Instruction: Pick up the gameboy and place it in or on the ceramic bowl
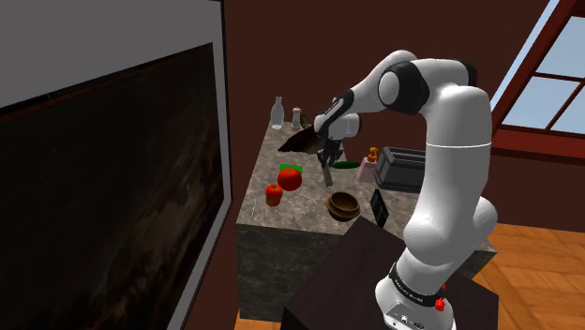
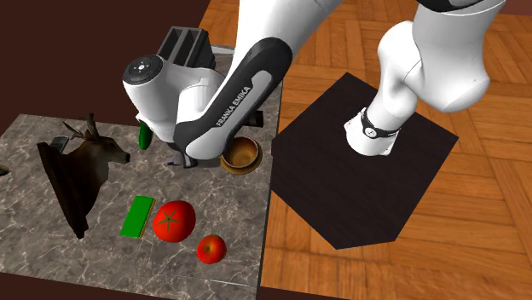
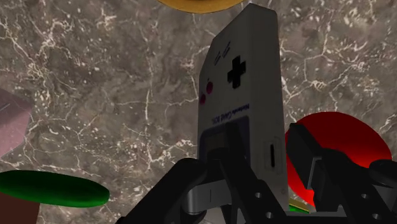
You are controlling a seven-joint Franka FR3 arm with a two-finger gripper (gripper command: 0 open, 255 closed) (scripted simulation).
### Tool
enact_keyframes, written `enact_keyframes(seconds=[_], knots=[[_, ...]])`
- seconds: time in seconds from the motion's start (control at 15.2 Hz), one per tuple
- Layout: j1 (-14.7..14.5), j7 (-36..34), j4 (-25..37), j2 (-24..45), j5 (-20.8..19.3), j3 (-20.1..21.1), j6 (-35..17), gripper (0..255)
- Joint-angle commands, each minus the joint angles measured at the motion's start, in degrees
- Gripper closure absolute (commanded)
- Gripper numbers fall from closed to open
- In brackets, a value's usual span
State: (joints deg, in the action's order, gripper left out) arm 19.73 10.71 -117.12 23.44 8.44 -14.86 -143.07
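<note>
A grey gameboy (image 3: 240, 76) with a black cross pad and red buttons is clasped at its lower end between my black fingers (image 3: 308, 153). My gripper (image 3: 261, 153) is shut on it, with the marble counter (image 3: 114, 95) behind. The brown bowl's rim (image 3: 200, 4) lies just past the gameboy's free end. In the shoulder view my gripper (image 1: 326, 161) hangs over the counter's middle with the dark gameboy (image 1: 327, 176) under it, slightly up and left of the bowl (image 1: 343, 205). In the second exterior view the arm covers the hand beside the bowl (image 2: 242, 156).
Around the hand are a red tomato (image 1: 290, 177), a small red apple (image 1: 273, 194), a green card (image 2: 136, 215), a cucumber (image 1: 345, 164) and a mounted deer head (image 2: 81, 166). A toaster (image 1: 401, 169) and a dark upright slab (image 1: 380, 206) stand nearer the arm, a bottle (image 1: 277, 112) at the back.
</note>
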Motion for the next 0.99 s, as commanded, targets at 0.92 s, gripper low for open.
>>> enact_keyframes(seconds=[0.92], knots=[[-1.6,-2.1,-6.8,-13.2,-4.9,-2.5,5.9,255]])
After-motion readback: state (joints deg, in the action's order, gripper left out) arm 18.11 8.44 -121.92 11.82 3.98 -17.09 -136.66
